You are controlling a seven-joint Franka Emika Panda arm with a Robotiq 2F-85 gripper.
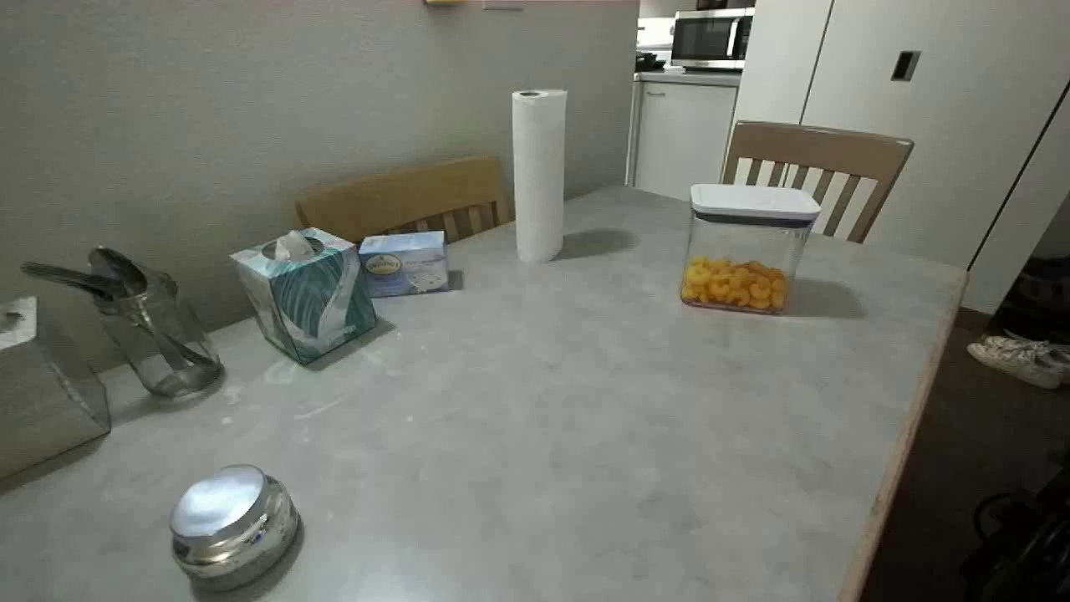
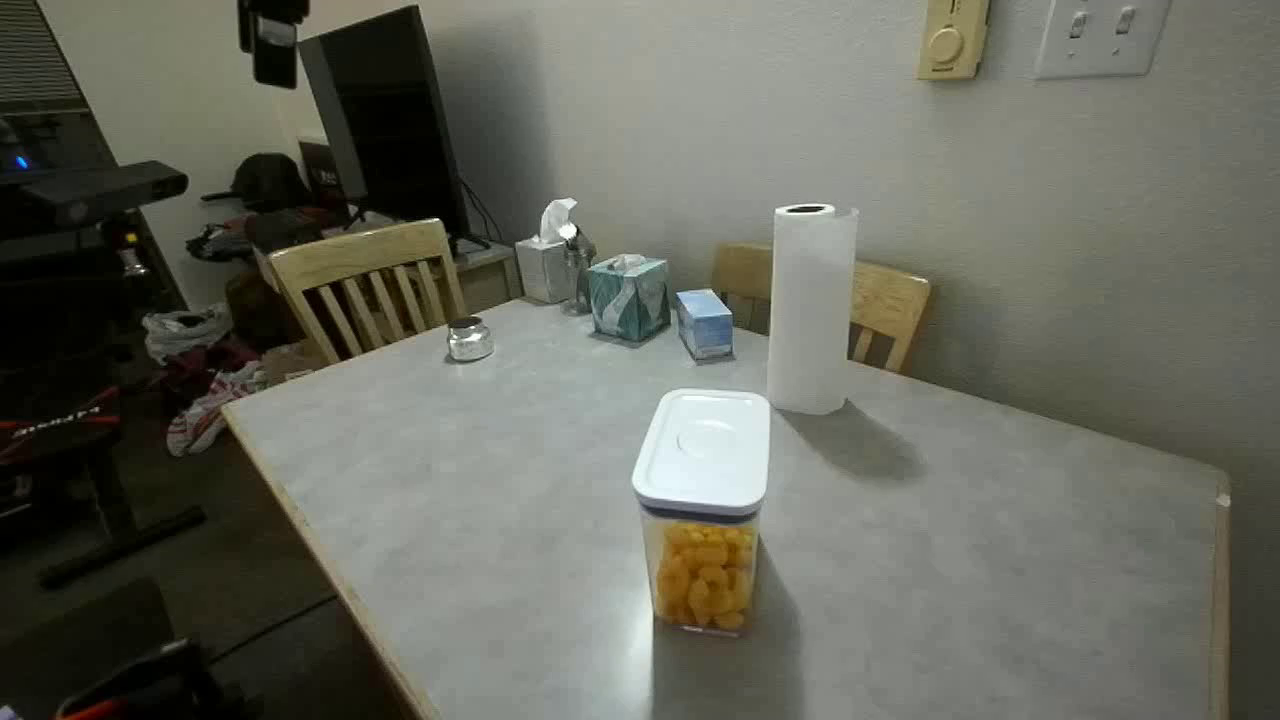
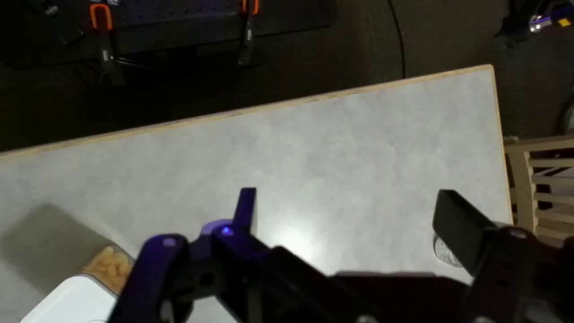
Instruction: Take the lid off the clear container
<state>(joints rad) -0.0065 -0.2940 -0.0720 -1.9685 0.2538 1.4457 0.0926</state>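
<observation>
The clear container stands upright on the table with orange-yellow snack pieces inside, in both exterior views (image 1: 742,266) (image 2: 703,575). The flat white lid sits on top of it in both exterior views (image 1: 755,201) (image 2: 703,450); its round centre button shows. In the wrist view a corner of the lid (image 3: 74,303) and part of the container (image 3: 109,269) show at the lower left, partly hidden behind a finger. My gripper (image 3: 348,197) is open and empty, above the table and off to the side of the container. A dark piece at the top left of an exterior view may be part of it.
A paper-towel roll (image 1: 539,176) stands near the container. A blue tea box (image 1: 407,263), teal tissue box (image 1: 309,297), glass jar with cutlery (image 1: 167,343) and grey tissue box (image 1: 46,393) line the wall side. A shiny metal jar (image 1: 232,527) sits apart. Chairs (image 2: 370,285) stand around.
</observation>
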